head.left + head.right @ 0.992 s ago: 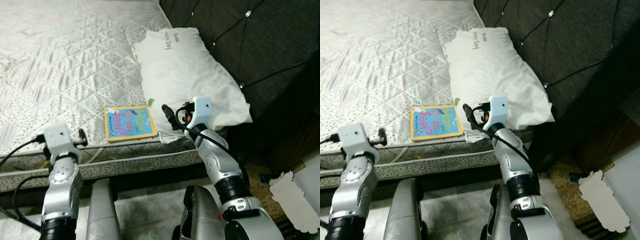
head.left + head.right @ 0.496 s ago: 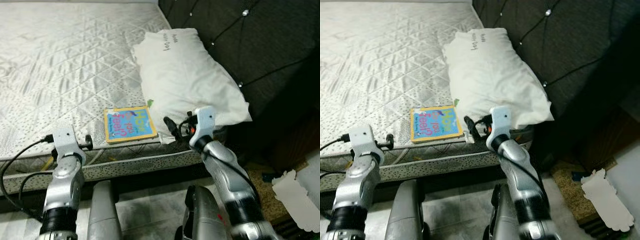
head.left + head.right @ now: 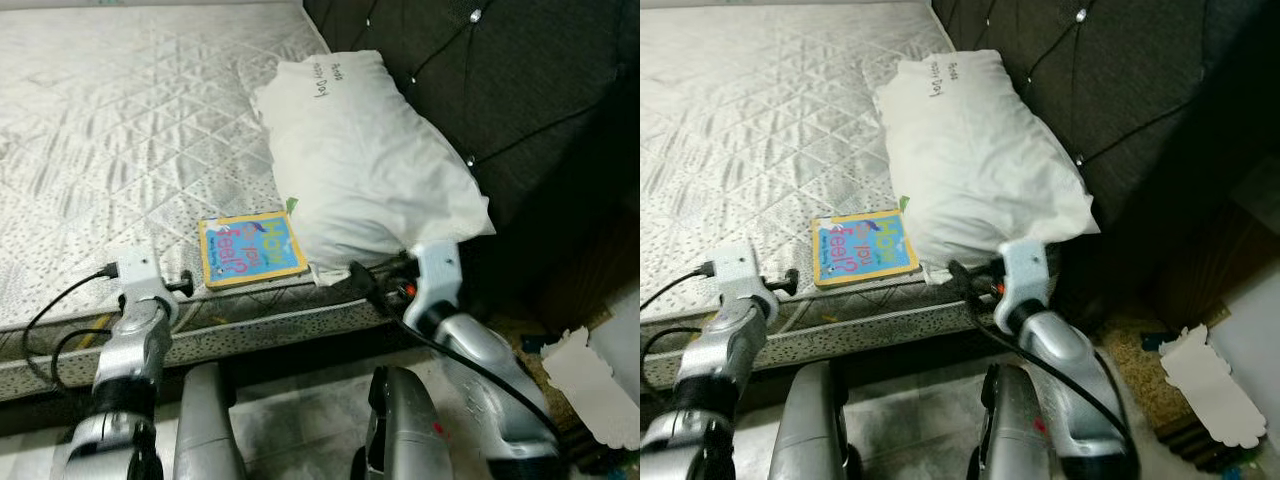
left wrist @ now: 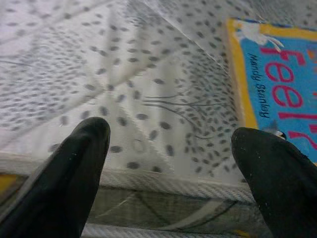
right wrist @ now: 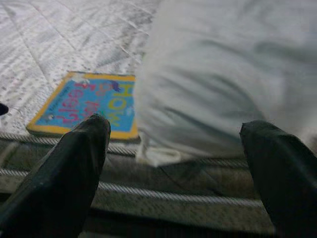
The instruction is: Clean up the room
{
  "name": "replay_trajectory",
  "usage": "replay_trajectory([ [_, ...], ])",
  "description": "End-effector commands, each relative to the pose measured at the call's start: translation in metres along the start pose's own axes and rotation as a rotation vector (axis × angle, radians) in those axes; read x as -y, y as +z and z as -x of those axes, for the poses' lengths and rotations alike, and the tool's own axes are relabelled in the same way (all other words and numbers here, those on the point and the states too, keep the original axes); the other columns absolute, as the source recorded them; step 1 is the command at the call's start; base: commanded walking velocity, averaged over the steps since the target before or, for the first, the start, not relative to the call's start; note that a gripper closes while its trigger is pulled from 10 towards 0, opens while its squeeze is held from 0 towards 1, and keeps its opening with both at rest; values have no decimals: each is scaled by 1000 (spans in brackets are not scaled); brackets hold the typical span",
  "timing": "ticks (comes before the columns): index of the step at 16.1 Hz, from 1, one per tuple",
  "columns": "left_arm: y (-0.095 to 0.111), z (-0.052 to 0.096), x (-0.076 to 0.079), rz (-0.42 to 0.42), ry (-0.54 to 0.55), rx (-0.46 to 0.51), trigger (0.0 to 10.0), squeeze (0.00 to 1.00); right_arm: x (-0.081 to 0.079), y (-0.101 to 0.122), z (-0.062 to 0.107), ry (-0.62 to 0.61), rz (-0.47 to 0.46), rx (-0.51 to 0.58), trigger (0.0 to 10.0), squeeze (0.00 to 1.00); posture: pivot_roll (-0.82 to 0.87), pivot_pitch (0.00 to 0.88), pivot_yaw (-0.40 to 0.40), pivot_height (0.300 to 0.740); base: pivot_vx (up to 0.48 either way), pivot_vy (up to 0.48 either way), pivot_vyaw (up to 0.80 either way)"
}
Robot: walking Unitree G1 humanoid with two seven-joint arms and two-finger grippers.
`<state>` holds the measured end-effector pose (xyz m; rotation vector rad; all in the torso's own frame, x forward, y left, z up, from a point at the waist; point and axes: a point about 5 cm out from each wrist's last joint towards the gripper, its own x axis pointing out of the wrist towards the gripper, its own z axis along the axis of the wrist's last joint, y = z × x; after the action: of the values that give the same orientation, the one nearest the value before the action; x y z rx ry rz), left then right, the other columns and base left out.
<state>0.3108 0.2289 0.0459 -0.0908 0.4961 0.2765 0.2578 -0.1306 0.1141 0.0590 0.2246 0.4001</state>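
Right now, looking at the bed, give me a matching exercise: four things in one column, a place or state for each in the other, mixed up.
Things:
1. book
2. pillow
3. left tool
4. headboard

Places or states:
A. dark, tufted, behind the pillow
B. open, at the mattress edge beside the book
C. flat near the mattress edge
D. white, lying against the headboard

Pairs: 1-C, 2-D, 3-B, 4-A

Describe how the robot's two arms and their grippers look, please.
Both arms are silver metal with rounded segments and black joint rings. Each wrist carries a small white box, and black cables run along it. The left gripper and the right gripper each have two long black fingers with rounded tips.
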Motion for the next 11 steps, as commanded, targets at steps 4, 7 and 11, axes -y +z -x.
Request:
replay_trajectory([
  [4,-3,-5,6,-4,-38,-29,10000,157,8,11,14,-25,-9,-2,10000,0,-160,116,-52,557,0,0,0],
  [7,-4,-8,18,-31,-77,-28,10000,43,7,13,18,-23,-12,-16,10000,0,-165,128,-55,557,0,0,0],
  [11,-16,-6,31,-116,-149,-55,10000,0,7,15,19,-18,-8,-24,10000,0,-168,137,-59,557,0,0,0],
])
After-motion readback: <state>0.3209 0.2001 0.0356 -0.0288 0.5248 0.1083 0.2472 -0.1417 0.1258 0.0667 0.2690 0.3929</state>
